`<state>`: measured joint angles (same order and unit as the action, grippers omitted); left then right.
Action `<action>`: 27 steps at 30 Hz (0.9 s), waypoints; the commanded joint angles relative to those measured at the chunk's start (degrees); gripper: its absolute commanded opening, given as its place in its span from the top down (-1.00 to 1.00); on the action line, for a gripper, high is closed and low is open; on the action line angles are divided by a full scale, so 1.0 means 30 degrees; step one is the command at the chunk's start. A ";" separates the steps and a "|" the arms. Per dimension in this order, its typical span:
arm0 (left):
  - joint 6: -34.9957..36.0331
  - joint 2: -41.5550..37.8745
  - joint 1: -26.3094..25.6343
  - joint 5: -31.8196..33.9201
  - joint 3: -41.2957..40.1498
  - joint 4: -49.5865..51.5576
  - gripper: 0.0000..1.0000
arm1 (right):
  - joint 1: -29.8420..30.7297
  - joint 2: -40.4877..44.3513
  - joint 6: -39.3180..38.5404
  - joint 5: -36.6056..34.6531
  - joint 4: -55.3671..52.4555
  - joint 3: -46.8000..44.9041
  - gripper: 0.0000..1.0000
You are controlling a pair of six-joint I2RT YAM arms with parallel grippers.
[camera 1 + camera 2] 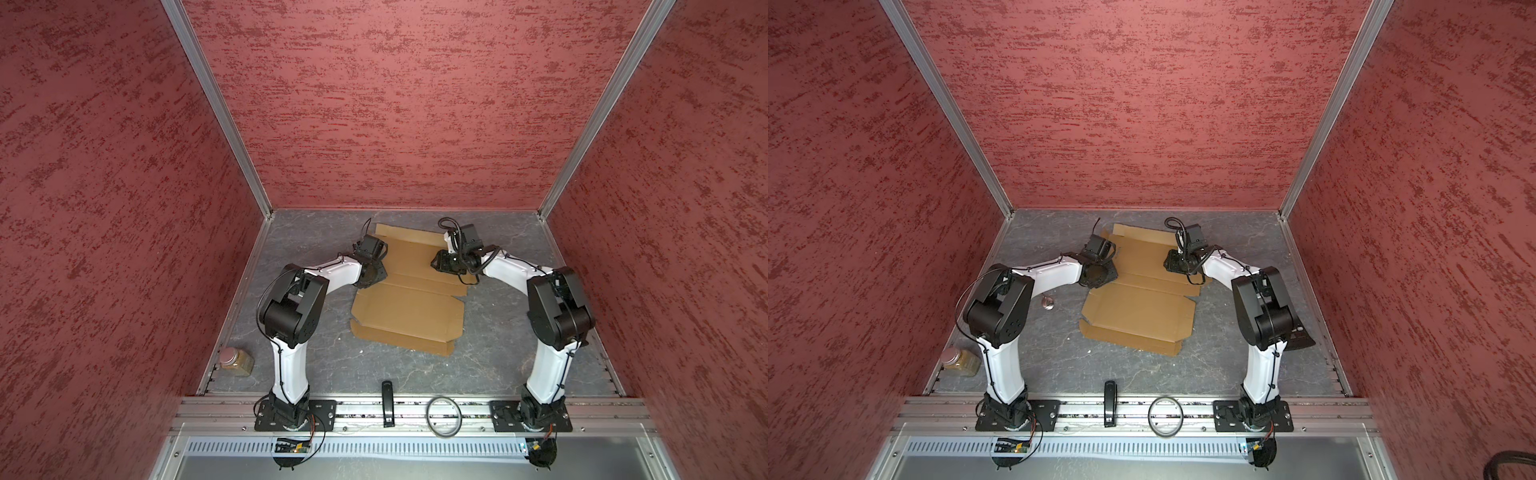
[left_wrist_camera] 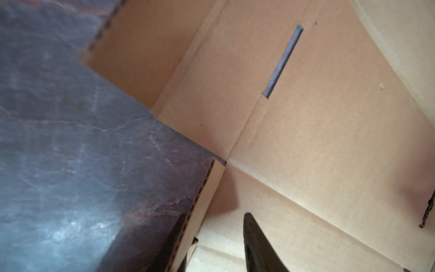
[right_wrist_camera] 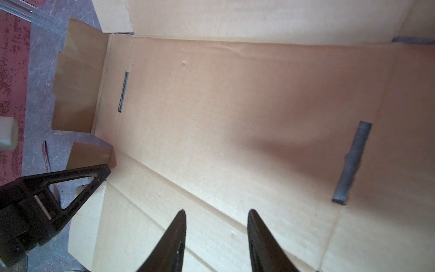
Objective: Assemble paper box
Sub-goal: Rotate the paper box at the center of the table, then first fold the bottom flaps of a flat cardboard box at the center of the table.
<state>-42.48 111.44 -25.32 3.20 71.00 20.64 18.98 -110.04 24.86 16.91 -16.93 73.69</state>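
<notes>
The paper box (image 1: 409,307) (image 1: 1140,311) is a flat tan die-cut sheet with creases and slots, lying on the grey table in both top views. My left gripper (image 1: 374,274) (image 1: 1100,274) is at the sheet's left edge. In the left wrist view its fingers (image 2: 256,245) stand apart. A raised side flap's corrugated edge (image 2: 200,195) runs beside the half-hidden finger. My right gripper (image 1: 440,262) (image 3: 217,212) hovers open over the sheet's far right part (image 3: 235,117) with nothing between its fingers. One of the left gripper's fingers (image 3: 102,170) also shows in the right wrist view.
A jar (image 1: 237,362) stands at the near left wall. A black tool (image 1: 387,403) and a ring (image 1: 444,416) lie on the front rail. A small metal thing (image 1: 1047,302) lies by the left arm. Red walls close three sides.
</notes>
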 commanded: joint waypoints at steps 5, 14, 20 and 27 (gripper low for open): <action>0.1454 -0.0955 0.0104 0.0200 -0.0087 -0.1140 0.11 | 0.0004 -0.1302 0.0501 0.0012 0.0425 0.0463 0.20; 0.1737 -0.1271 0.0934 -0.1661 -0.0474 -0.2357 0.09 | 0.0020 -0.1827 0.0183 -0.0474 0.0039 0.0456 0.47; 0.2213 -0.1360 0.1468 -0.3143 -0.0590 -0.3131 0.09 | 0.0030 -0.2217 0.0121 -0.0657 -0.0138 0.0454 0.55; 0.2470 -0.1137 0.1212 -0.4109 -0.0596 -0.3608 0.09 | 0.0023 -0.2738 0.0143 -0.0919 -0.0459 0.0805 0.56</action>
<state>-36.40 108.95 -21.15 -6.87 69.43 11.84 18.98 -116.20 25.06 16.21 -16.95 74.81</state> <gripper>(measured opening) 0.455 0.216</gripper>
